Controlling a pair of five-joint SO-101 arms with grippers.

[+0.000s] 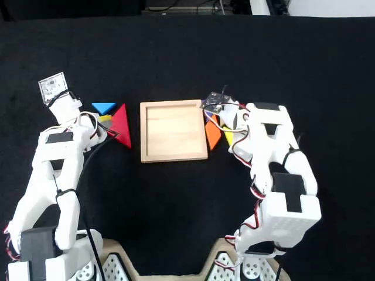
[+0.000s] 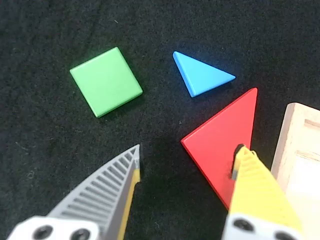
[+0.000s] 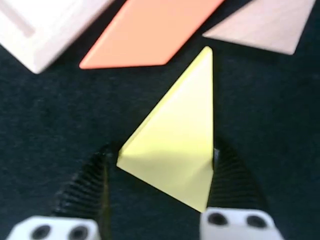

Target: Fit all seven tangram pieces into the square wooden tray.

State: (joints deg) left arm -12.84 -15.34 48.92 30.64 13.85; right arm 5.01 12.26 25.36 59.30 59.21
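Observation:
The square wooden tray [image 1: 174, 153] lies empty at mid-table. To its left are a red triangle [image 1: 121, 124] and a blue triangle [image 1: 104, 108]. My left gripper [image 2: 187, 157] hangs open over the red triangle [image 2: 220, 135], its yellow finger [image 2: 245, 165] above that piece. A green square [image 2: 106, 81] and the blue triangle [image 2: 201, 75] lie just beyond. To the tray's right, my right gripper [image 3: 161, 150] is shut on the yellow triangle [image 3: 175, 145], which sits deep between the jaws. An orange parallelogram [image 3: 150, 30] and a pale wooden triangle [image 3: 265, 25] lie beyond it.
The tray's edge [image 2: 300, 150] is close beside the red triangle, and its corner [image 3: 40, 30] is near the orange parallelogram [image 1: 212, 133]. Black cloth covers the table, with wide bare areas in front of and behind the tray.

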